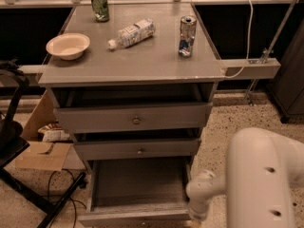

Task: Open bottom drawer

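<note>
A grey table with three drawers in its front fills the middle of the view, standing on a speckled floor. The robot's thick white arm takes up the lower right corner and reaches left toward the foot of the table. The bottom drawer stands pulled well out, its wide, shallow grey inside open to view and its slim front panel near the lower edge of the frame. Above it the top drawer and the middle drawer sit only slightly out from the frame, dark gaps showing over each. Flattened cardboard lies on the floor to the left, beside a black stand. The hand is low down at the right front corner of the bottom drawer, just beside its front panel; it is closed, but whether it is gripping anything cannot be told. On the table top a white bowl sits near the left edge, a plastic bottle lies on its side in the middle, a silver and blue can stands upright to the right, and a green can stands at the back. Small round knobs mark the centres of the top drawer and middle drawer.
</note>
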Motion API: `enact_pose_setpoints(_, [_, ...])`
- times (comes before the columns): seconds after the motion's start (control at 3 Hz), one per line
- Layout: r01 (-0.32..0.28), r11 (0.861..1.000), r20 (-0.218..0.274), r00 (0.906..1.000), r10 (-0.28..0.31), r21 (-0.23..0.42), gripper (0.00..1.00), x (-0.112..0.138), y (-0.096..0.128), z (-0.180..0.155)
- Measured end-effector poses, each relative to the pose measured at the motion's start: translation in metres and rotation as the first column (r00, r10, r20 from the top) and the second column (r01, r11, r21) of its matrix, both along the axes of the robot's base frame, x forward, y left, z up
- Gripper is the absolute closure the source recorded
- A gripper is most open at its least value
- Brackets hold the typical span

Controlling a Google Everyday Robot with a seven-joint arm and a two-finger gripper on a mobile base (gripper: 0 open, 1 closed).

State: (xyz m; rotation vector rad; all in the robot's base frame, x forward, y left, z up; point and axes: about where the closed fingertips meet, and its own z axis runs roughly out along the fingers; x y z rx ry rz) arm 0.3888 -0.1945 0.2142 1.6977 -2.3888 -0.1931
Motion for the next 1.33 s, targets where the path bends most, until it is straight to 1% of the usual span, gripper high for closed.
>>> enact_pose_setpoints(0.33, [0.103, 0.995, -0.225, 0.9688, -0.103, -0.013, 1.0, -0.143, -0.055, 0.005])
enact_pose_setpoints(0.67, [0.128, 0.992, -0.267, 0.9554, -0.126, -0.011, 0.79, -0.177, -0.064, 0.007])
enact_pose_setpoints(1.0, [0.113, 0.994, -0.255, 0.9607, -0.11, 0.0, 0.56, -0.175, -0.058, 0.007])
enact_pose_setpoints(1.33, [0.085, 0.996, -0.146, 0.9862, -0.079, 0.039, 0.33, -0.154, -0.037, 0.029])
